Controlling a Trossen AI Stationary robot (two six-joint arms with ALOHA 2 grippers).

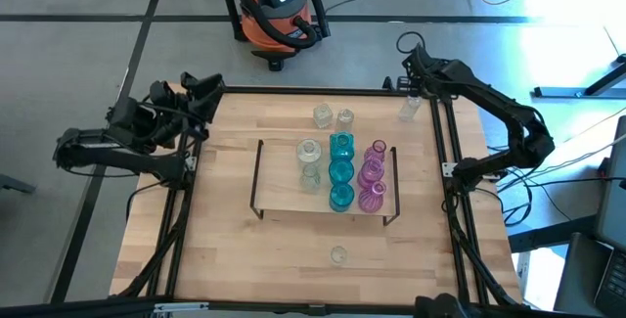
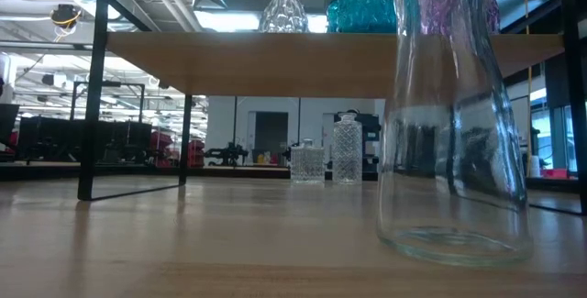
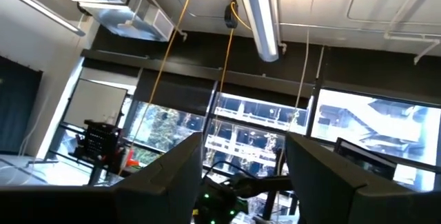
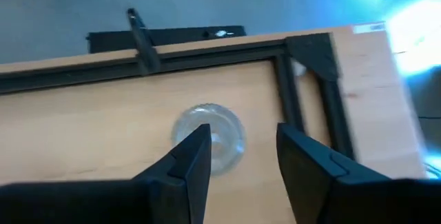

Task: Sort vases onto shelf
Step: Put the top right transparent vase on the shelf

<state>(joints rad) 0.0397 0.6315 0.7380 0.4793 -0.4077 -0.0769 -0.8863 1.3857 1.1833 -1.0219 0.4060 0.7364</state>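
Both arms reach forward, left pincer point(image 3: 244, 176) and right pincer point(image 4: 241, 155) standing parted.

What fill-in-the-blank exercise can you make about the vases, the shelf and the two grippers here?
1. On the shelf, the row of teal vases counts ____ vases.
2. The row beside them, nearer the right arm, is ____ in colour.
3. The right gripper, open, is above a ____ vase at a far corner of the table.
4. The left gripper, open, points up toward the ____.

Missing words: three; pink; clear; ceiling
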